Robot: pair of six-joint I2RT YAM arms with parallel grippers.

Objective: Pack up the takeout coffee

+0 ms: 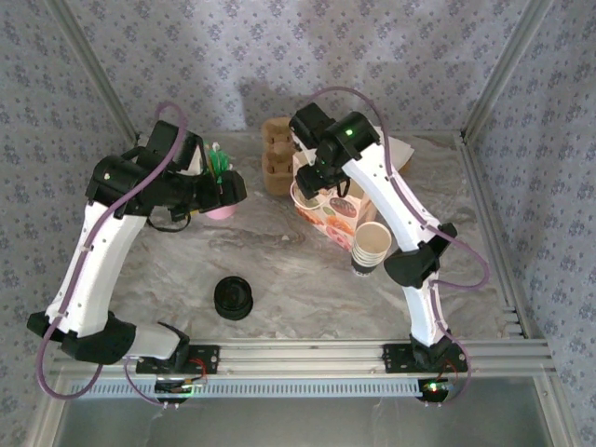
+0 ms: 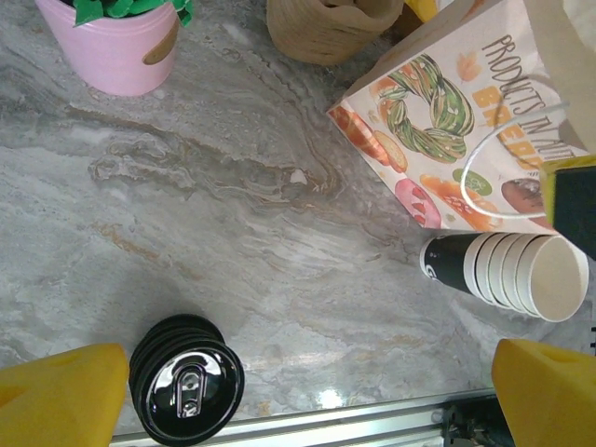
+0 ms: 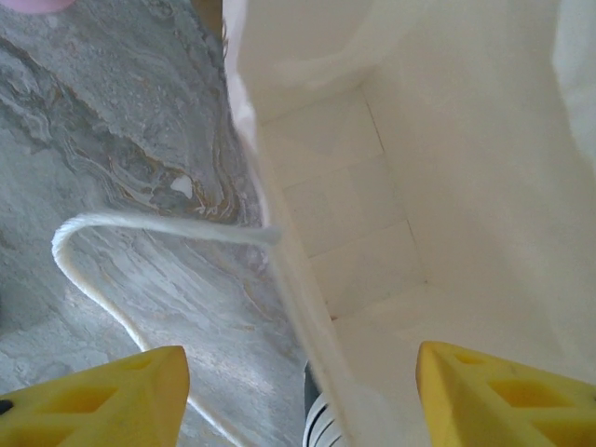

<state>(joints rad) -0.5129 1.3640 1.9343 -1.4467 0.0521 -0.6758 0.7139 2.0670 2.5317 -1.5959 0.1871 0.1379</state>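
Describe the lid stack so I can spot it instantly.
On the marble table, look left of the printed bag, toward the near rail. The lids stand alone there: a squat, round, black stack, unlike the pale cups standing beside the bag.

Pale lilac wallpaper [image 1: 391,47] with a tiny flower print, well behind the left gripper [image 2: 303,396] and right gripper [image 3: 298,396] and out to either side. Silvery metal posts [image 1: 503,70] up the corners. Grey marbled tabletop [image 2: 233,233] underneath, tan swirly veins, a bit of glare by the aluminium rail [image 1: 307,352] at the near edge. Soft light, faint shadow on the back wall.
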